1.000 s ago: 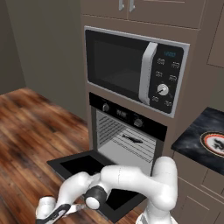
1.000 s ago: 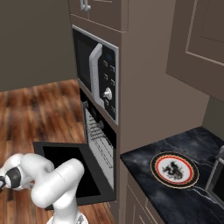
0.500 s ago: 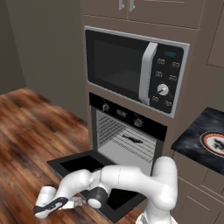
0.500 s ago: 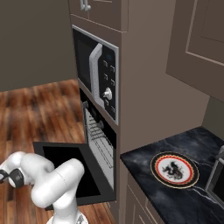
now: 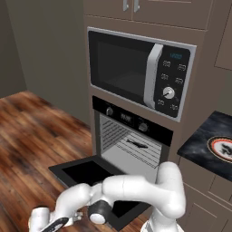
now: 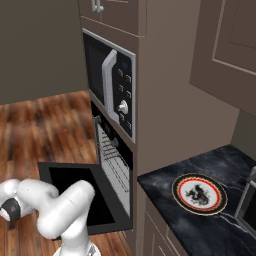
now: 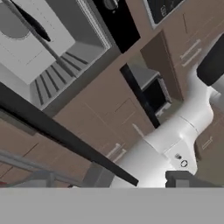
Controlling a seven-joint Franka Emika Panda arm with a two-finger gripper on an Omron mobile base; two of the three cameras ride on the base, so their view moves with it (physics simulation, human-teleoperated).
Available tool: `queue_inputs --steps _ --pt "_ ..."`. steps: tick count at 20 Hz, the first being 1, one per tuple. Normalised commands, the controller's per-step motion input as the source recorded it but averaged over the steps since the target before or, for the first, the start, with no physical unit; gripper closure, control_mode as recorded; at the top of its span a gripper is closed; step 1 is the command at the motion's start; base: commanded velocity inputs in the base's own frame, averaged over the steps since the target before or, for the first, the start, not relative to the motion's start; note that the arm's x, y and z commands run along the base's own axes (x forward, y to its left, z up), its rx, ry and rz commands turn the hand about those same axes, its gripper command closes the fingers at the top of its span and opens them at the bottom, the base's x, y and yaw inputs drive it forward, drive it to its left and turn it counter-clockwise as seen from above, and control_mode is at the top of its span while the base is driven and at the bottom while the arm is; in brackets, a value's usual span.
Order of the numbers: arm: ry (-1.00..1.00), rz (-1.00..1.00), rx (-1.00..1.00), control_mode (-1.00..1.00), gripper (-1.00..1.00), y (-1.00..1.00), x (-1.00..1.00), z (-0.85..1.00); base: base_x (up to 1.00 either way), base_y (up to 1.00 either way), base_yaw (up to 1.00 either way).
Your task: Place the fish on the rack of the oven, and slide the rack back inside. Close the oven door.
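Oven door [image 5: 90,174]: still dropped open; fish [image 5: 137,144] lies on rack [image 5: 142,149] inside oven [image 5: 131,140]; gripper [image 5: 50,224], jaws wide and empty, has swung lower beneath the door's front edge, likely positioning to lift it shut.

oven door [image 5: 93,174] dropped flat, fronting the open oven [image 5: 131,147] cavity

arm [image 5: 136,190]: glossy white rounded links | joints: dark grey-black discs | wrist: black
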Motion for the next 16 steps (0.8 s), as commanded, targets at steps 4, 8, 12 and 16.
queue_inputs --steps 4,8,12,16 --pt "0.00 0.23 -0.25 -1.00 -1.00 0.97 0.00 -0.11 0.00 0.00 0.00" --pt "0.09 0.11 -0.30 -1.00 -1.00 0.95 0.39 -0.40 0.00 0.00 0.00" --pt "0.12 0.05 -0.36 -1.00 -1.00 0.86 0.54 -0.73 0.00 0.00 0.00" --pt "0.05 0.01 -0.40 -1.00 -1.00 0.67 0.49 -0.92 0.00 0.00 0.00"
